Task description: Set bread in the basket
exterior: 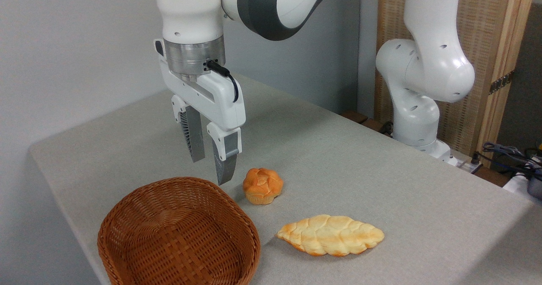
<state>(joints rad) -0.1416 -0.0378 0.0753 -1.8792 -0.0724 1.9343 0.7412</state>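
Wrist vertical, my fingers (210, 171) pointing down, apart, holding nothing, above counter (338, 162). Bread (262, 186) just right of fingertips; basket (178, 234) below them. No readable markings.

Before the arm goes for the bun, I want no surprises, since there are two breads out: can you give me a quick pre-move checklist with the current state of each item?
1. Gripper open and empty: ok, the fingers stand apart with nothing between them.
2. Round bun free on the table, nothing touching it: ok.
3. Gripper lined up over the bun: not ok, it hangs to the bun's left, near the basket's far rim.
4. Basket empty and upright: ok.
5. Braided loaf apart from the bun: ok, a gap of bare table lies between them.
6. Gripper height above the table: cannot tell from this single view.
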